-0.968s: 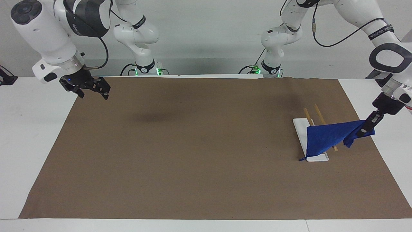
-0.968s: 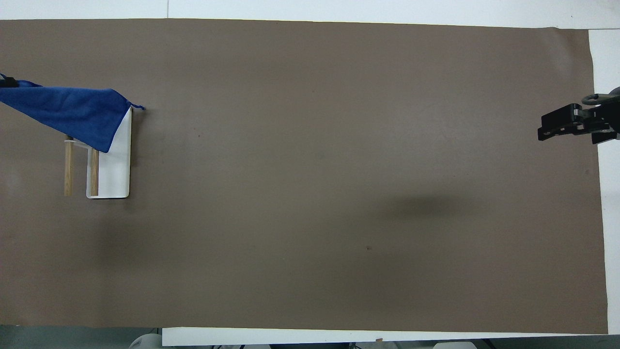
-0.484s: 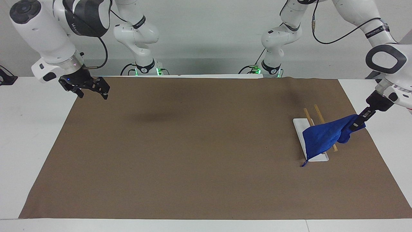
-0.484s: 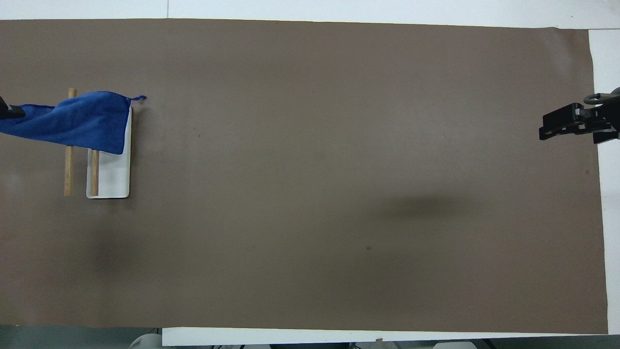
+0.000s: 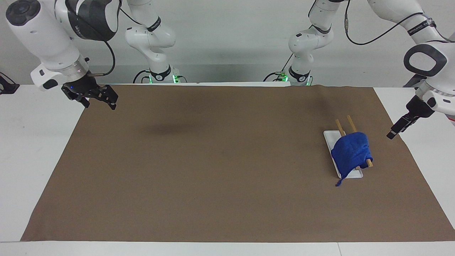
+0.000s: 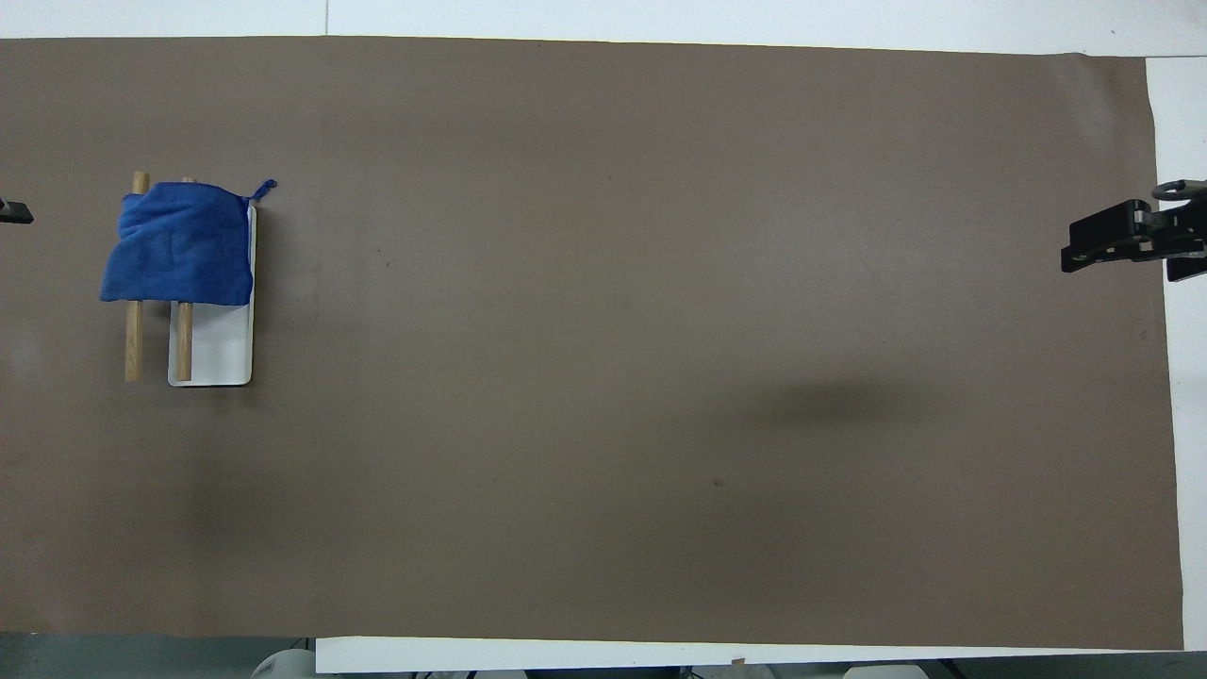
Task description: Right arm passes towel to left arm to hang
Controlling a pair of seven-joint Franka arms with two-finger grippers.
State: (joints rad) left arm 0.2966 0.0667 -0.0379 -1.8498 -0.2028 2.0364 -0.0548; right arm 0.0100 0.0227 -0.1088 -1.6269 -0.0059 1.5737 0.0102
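The blue towel (image 5: 350, 151) hangs draped over the two wooden bars (image 5: 350, 122) of a small rack with a white base (image 5: 328, 142), toward the left arm's end of the table. Its loop tail (image 5: 337, 184) dangles past the end of the base farthest from the robots. The towel also shows in the overhead view (image 6: 179, 245). My left gripper (image 5: 391, 135) is open and empty, in the air beside the rack over the mat's edge; only its tip shows in the overhead view (image 6: 14, 212). My right gripper (image 5: 94, 99) is open and empty, and the right arm waits over the mat's corner at its own end.
A brown mat (image 5: 220, 170) covers most of the white table (image 5: 42, 149). The rack's bars (image 6: 134, 344) stick out bare toward the robots from under the towel. The right gripper (image 6: 1070, 253) sits at the mat's edge in the overhead view.
My left gripper let go of the towel and drew back from the rack. The towel dropped and now drapes over both bars. The right gripper drifted slightly outward.
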